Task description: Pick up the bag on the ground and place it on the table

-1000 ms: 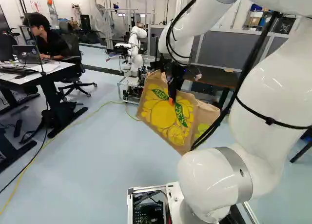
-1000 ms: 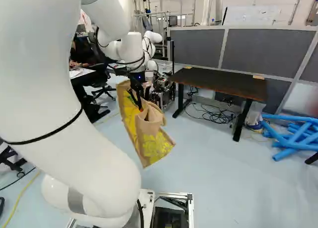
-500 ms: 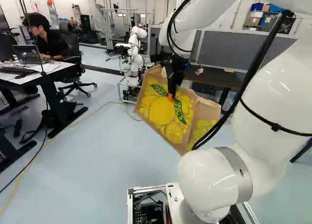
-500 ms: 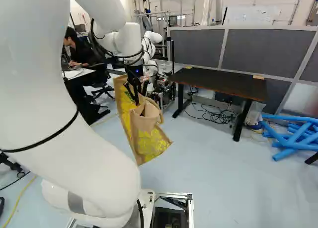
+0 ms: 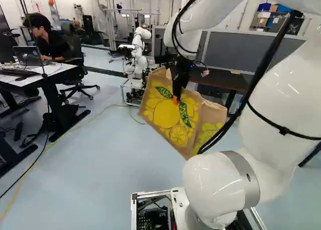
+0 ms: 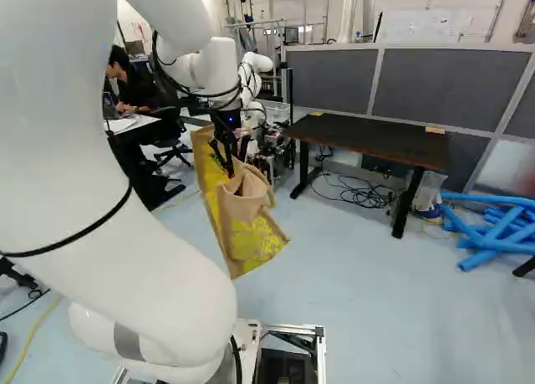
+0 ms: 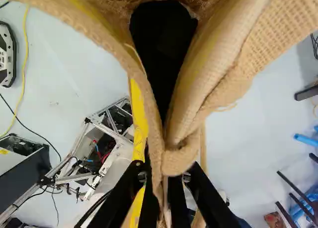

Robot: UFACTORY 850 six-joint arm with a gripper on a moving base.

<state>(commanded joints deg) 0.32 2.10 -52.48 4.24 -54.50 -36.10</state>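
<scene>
In the left base view my gripper (image 5: 176, 97) is closed on the upper part of the tan burlap bag (image 5: 165, 113) with yellow fruit print, which hangs tilted above the floor. The right base view shows the bag (image 6: 242, 233) edge-on, its mouth partly open. Seen from the wrist, both fingers of the gripper (image 7: 165, 181) pinch the bag's rim between them; the bag (image 7: 233, 59) spreads ahead of them with a dark gap inside. The dark table (image 6: 368, 140) stands to the right of the bag and farther off in the right base view.
Grey partitions (image 6: 451, 83) rise behind the table, with coiled cables (image 6: 364, 196) beneath it. Blue tubes (image 6: 493, 233) lie at the right of the right base view. Another robot (image 5: 139, 52) stands beyond the bag. A desk (image 5: 37, 74) and chair are at the left base view's left.
Over the last second the arm has shifted slightly, the bag moving with it and turning a little. Since half a second ago almost nothing differs. The base has stayed put.
</scene>
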